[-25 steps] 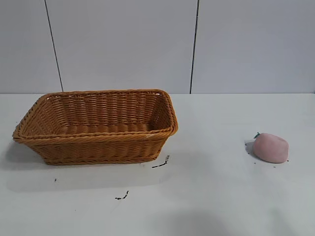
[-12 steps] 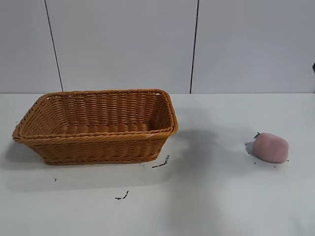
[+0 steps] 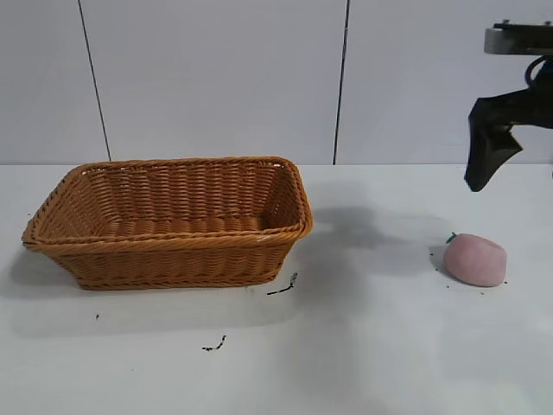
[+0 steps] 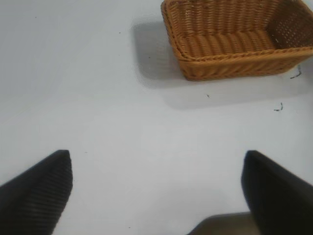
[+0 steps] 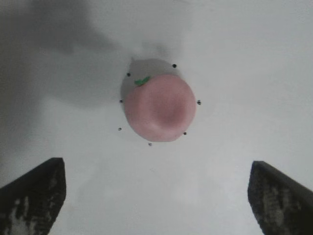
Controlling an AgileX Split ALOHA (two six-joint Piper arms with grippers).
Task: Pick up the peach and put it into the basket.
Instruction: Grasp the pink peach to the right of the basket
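Note:
The pale pink peach point(image 3: 475, 259) with a small green stem lies on the white table at the right. It also shows in the right wrist view point(image 5: 160, 107), ahead of my right gripper point(image 5: 156, 196), which is open and empty. In the exterior view the right gripper point(image 3: 489, 154) hangs at the upper right, above the peach and apart from it. The orange-brown wicker basket point(image 3: 168, 246) stands at the left and is empty; it also shows in the left wrist view point(image 4: 234, 63). My left gripper point(image 4: 156, 191) is open and empty over bare table, out of the exterior view.
Small black marks point(image 3: 282, 288) lie on the table in front of the basket, and tiny dark specks ring the peach point(image 5: 198, 102). A pale panelled wall point(image 3: 216, 78) stands behind the table.
My right gripper has come into the exterior view at the upper right, above the peach. Its shadow now falls on the table between basket and peach. The peach and basket have not moved.

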